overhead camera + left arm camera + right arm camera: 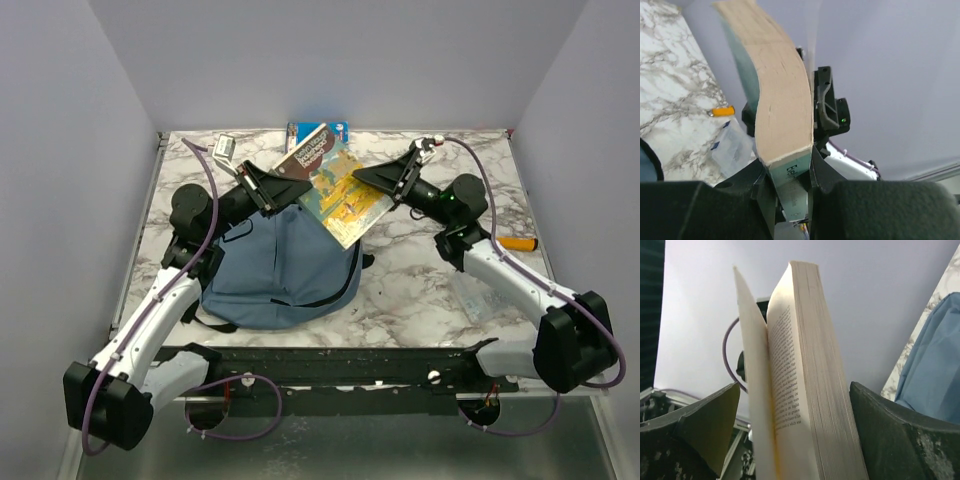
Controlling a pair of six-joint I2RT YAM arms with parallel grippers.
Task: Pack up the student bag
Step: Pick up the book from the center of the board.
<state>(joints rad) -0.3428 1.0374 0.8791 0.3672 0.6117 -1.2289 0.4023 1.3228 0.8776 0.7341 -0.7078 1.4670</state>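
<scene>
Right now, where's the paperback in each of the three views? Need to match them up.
Top external: paperback at centre, overlapping the far edge of the student bag.
Left wrist: paperback shows its tan spine, rising from bottom centre toward top left, clamped by the left gripper.
Right wrist: paperback at centre, upright, cover splayed, between the fingers of the right gripper.
Shared landmark: marble tabletop.

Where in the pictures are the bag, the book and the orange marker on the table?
bag (285,270): top view, on its blue front panel.
book (345,198): top view, on its illustrated cover.
orange marker (518,243): top view, on the middle of its body.
</scene>
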